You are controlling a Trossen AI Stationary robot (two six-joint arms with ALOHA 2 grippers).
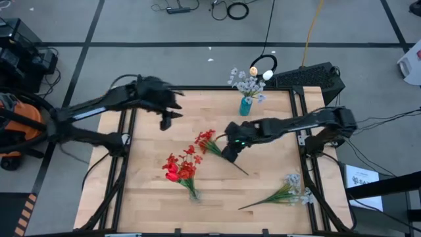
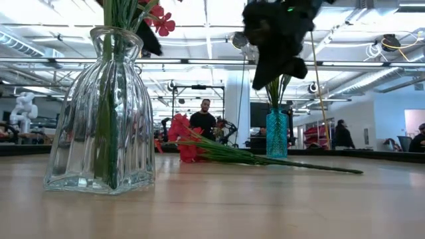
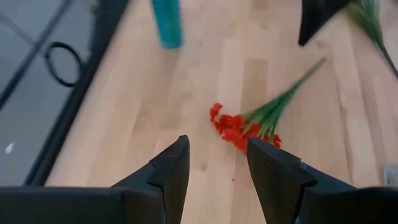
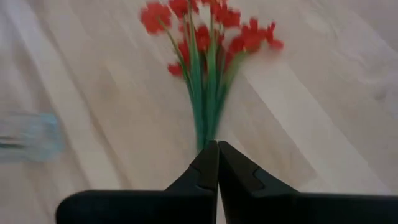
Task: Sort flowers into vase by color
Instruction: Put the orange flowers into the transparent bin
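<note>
Look at the loose spray of red blossoms on thin green stalks (image 1: 209, 143): it lies flat near the middle of your pale, plank-grained wooden worktop (image 1: 145, 197), blooms fanned toward the left arm, stalks bunched and running under the right pincer (image 1: 230, 153). That pincer's dark, wedge-shaped fingers are pressed fully together, tips just at the stalk ends (image 4: 205, 134); you cannot tell from here whether they pinch a stalk.

Your left pincer (image 1: 168, 117) hangs above the worktop's far left part, its two dark fingers (image 3: 168, 171) spread apart with nothing between them, well apart from the red spray.

A ribbed clear glass vase (image 2: 103, 113), flaring at base and lip, stands toward the near edge and already holds red flowers (image 1: 179, 168) on green stems. A slim teal glass vase (image 1: 245, 105) stands at the far edge with pale lavender-white sprigs (image 1: 247, 82) in it. Another pale spray with green leaves (image 1: 286, 192) lies flat near the near right corner.

People (image 2: 203, 119) stand in the room beyond.
</note>
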